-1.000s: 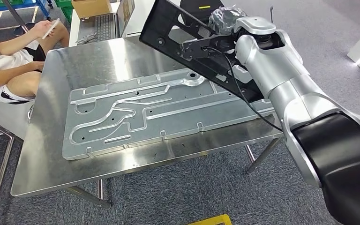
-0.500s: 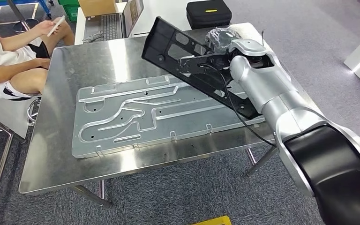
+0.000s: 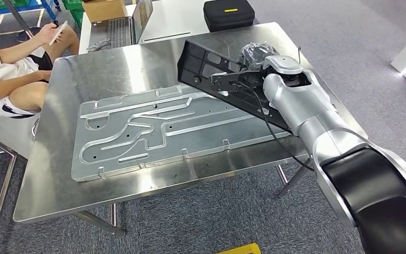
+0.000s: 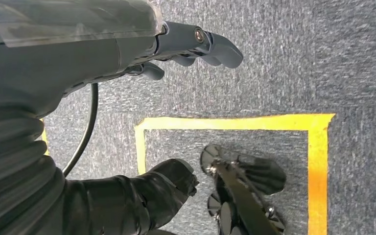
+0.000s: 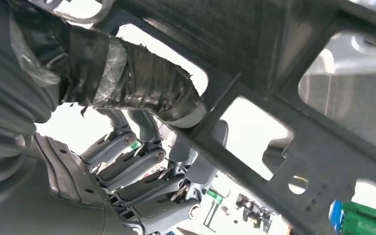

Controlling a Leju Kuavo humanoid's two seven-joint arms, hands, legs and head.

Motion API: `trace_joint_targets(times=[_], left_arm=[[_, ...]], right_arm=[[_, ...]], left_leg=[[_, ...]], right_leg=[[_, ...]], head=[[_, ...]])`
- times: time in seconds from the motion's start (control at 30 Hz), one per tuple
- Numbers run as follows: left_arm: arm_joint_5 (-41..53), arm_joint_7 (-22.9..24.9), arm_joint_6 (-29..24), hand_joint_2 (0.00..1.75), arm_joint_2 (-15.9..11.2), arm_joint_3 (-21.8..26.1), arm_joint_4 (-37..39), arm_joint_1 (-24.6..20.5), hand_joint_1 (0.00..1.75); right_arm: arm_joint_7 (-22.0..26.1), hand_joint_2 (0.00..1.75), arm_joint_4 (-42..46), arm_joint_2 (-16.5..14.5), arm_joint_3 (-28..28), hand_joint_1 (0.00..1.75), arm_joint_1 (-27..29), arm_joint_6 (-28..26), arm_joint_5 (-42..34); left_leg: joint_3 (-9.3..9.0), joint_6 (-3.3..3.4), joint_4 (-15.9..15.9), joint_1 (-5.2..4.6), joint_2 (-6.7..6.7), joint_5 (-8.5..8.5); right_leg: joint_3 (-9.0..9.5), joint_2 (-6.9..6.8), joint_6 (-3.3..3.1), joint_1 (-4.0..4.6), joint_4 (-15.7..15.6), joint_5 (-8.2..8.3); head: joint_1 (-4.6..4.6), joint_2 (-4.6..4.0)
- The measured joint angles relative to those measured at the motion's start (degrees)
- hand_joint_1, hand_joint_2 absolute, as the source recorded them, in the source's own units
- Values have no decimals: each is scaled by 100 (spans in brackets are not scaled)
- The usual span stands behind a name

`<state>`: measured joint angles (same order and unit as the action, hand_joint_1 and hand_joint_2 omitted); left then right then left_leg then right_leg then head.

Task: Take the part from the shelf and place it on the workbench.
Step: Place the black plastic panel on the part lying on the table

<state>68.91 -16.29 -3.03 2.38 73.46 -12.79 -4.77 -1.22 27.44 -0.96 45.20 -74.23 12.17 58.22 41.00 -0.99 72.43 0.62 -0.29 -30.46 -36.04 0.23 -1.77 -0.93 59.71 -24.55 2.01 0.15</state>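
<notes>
R hand (image 3: 243, 79) grips black part (image 3: 211, 66), fingers (image 5: 142, 166) wrapped round its frame. Part tilted above worktop (image 3: 111, 63), far-right side, lower end over edge of grey plate (image 3: 153, 127). L hand (image 4: 127, 44) hangs over carpet w/ yellow tape (image 4: 318, 161) (fingers loose, holding nothing). Person (image 3: 5, 69) seated far left.

A stainless steel workbench (image 3: 58, 174) carries a large grooved aluminium plate (image 3: 153, 132); the black part's (image 3: 211, 66) lower end seemingly rests on it
</notes>
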Motion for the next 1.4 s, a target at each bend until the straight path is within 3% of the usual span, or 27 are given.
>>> trace_joint_targets(times=[0.07, 0.13, 0.27, 0.33, 0.4, 0.43, 0.47, 0.5, 0.57, 0.63, 0.7, 0.8, 0.83, 0.9, 0.97, 1.0, 1.07, 1.13, 1.23, 1.3, 1.33, 1.4], left_arm=[[3, -28, -54, 175, -1, 0, 0, 2, 0], [12, -68, -126, 175, -2, -1, 0, -1, 0], [17, -97, -168, 175, -1, -2, 0, -6, 0], [17, -101, -173, 175, 3, -2, 0, -5, 0], [17, -102, -174, 175, 5, -2, 0, -9, 0], [17, -102, -174, 175, 6, -2, 0, -12, 0], [17, -102, -174, 175, 7, -2, 0, -13, 0], [17, -102, -174, 175, 7, -2, 0, -12, 0], [10, -102, -152, 175, 7, -2, 0, -6, 0], [-26, -109, -118, 87, 7, -1, 0, -12, 0], [-86, -115, -102, 0, 7, 1, 0, -21, 0], [-145, -99, -84, 0, 10, 2, 0, -16, 0], [-157, -96, -79, 0, 13, 2, 0, -12, 0], [-174, -93, -73, 0, 17, 3, 0, -5, 0], [-185, -93, -73, 0, 15, 4, 0, -6, 0], [-188, -93, -74, 0, 15, 4, 0, -5, 0], [-190, -94, -75, 0, 15, 4, 0, -2, 0], [-190, -97, -76, 0, 12, 4, 0, -7, 0], [-190, -112, -80, 0, 5, 4, 0, -15, 0], [-192, -129, -85, 0, 3, 4, 0, -13, 0], [-195, -139, -86, 0, 4, 4, 0, -11, 0], [-202, -158, -89, 0, 4, 4, 0, -13, 0]], right_arm=[[0, 0, -5, 1, -1, 0, 14, 0, 20], [0, 0, -6, 10, -2, 0, 12, 1, 37], [0, 0, -7, 32, -3, 0, 8, 0, 40], [0, 0, -7, 58, -4, 0, -8, -2, 40], [0, 0, -13, 78, -4, 0, 6, -2, 40], [0, 0, -17, 85, -4, 0, 25, -2, 40], [0, 0, -21, 91, -4, 0, 42, -1, 40], [0, 0, -23, 96, -4, 0, 49, -1, 40], [0, 0, -23, 101, -4, 0, 37, -3, 40], [2, 0, -21, 102, -4, 0, 22, -9, 45], [5, 0, -20, 104, -5, 0, 23, -15, 61], [7, 0, -17, 113, -9, 0, 15, -19, 97], [8, 0, -16, 115, -10, 0, 11, -19, 106], [11, 0, -17, 117, -11, 0, 19, -19, 118], [13, 0, -18, 120, -11, 0, 45, -17, 125], [13, 0, -18, 120, -11, 0, 55, -17, 126], [13, 0, -17, 120, -11, 0, 59, -17, 135], [13, 0, -16, 125, -14, 0, 57, -19, 145], [13, 0, -16, 134, -19, 0, 77, -25, 147], [14, 0, -16, 154, -36, 0, 86, -31, 149], [14, 0, -16, 167, -49, 0, 87, -34, 152], [15, 0, -16, 186, -65, 0, 112, -34, 166]], left_leg=[[-389, 46, -809, -4, -1, 383], [-652, 101, -1353, -32, -4, 538], [-725, 216, -1498, -36, 7, 569], [-758, 282, -1557, -11, 24, 605], [-757, 309, -1554, -19, 28, 602], [-756, 315, -1546, -21, 26, 596], [-757, 317, -1536, -22, 23, 589], [-758, 312, -1520, -21, 18, 579], [-755, 282, -1466, -21, 9, 539], [-724, 233, -1396, -39, 3, 498], [-701, 182, -1379, -53, -1, 489], [-655, 99, -1257, -43, -1, 375], [-561, 71, -1038, -34, 0, 238], [-213, 23, -293, -14, 4, -124], [53, 0, 226, -5, 4, -257], [41, 2, 176, -4, 5, -162], [-300, 37, -549, -4, 6, 254], [-654, 90, -1263, -26, 3, 500], [-736, 166, -1451, -57, -5, 516], [-769, 236, -1520, -41, 8, 563], [-786, 271, -1556, -31, 16, 585], [-793, 310, -1577, -34, 25, 599]], right_leg=[[8, 6, 10, 5, 1, -5], [1, 11, 53, 14, -1, -2], [-3, 8, 182, 15, 30, -40], [-168, 5, 215, 19, 431, -302], [-514, 4, 231, 17, 1187, -669], [-651, 3, 240, 15, 1475, -759], [-706, 1, 245, 13, 1583, -745], [-643, -2, 244, 10, 1448, -615], [-288, -12, 220, 9, 715, -244], [-28, -18, 183, 30, 157, -62], [-2, -15, 140, 57, 64, -61], [28, -16, 49, 27, -4, -28], [43, -17, 25, 13, -29, -16], [50, -16, -1, 11, -40, -13], [51, -16, -4, 15, -38, -17], [55, -15, -2, 16, -37, -18], [72, -10, 9, 15, -36, -25], [76, -5, 44, 30, -33, -32], [72, -1, 139, 31, -50, -14], [45, -2, 200, 27, 40, -87], [-38, -2, 224, 28, 232, -211], [-368, -6, 251, 23, 938, -578]], head=[[-1, 0], [-2, 0], [-3, 0], [-5, 0], [-7, 0], [-7, 0], [-7, 0], [-7, 0], [-7, 0], [-5, 0], [-4, 0], [-4, 0], [-4, 0], [-3, 0], [-3, 0], [-2, 0], [-2, 0], [-3, 0], [-4, 0], [-6, 0], [-6, 0], [-8, 0]])
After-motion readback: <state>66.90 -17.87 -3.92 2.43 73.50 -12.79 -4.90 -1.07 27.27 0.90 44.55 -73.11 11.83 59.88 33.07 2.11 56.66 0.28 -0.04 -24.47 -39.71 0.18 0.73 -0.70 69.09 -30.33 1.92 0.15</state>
